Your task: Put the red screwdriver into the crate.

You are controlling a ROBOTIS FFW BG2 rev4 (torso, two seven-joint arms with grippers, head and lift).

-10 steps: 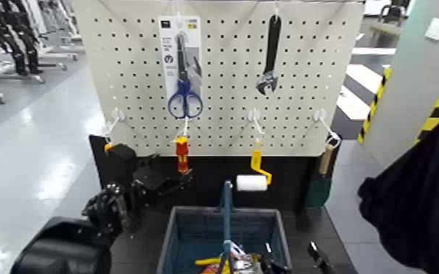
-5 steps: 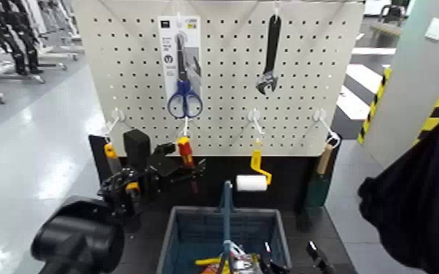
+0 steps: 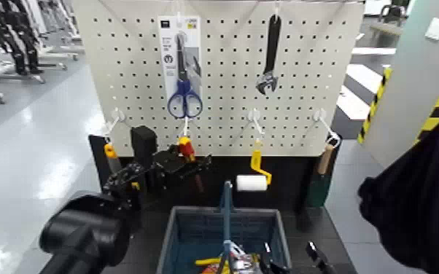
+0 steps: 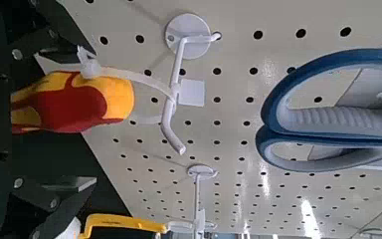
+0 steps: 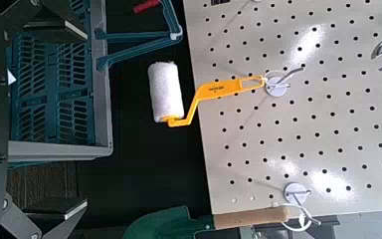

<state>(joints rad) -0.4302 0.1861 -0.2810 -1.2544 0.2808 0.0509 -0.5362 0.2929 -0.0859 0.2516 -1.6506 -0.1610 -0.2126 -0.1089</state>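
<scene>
Clearly, little of the task was completed at this moment: the small screwdriver with the red handle and yellow band was seen at the white pegboard, its white loop still caught on a white hook, while the blue-grey slotted plastic crate with the upright blue centre handle stood below and slightly to the right of it, well apart from it. Release from the hook, carriage across and lowering into the crate were judged to remain. The left gripper was raised to the board at the screwdriver's level; in the left wrist view the red handle was found between the dark fingers, one above it and one below, with gaps visible on both sides, so the fingers were judged to be spread around the handle but not pressed onto it, and nothing was held. Contact between pads and handle could not be confirmed. The right gripper was held low beside the crate, away from the work; only the tips were shown, and they appeared apart and empty. On the board a pair of blue-handled scissors in a card pack, a black adjustable wrench, a yellow-handled paint roller and a wooden-handled green trowel were left hanging, and some tools were already lying in the crate.
</scene>
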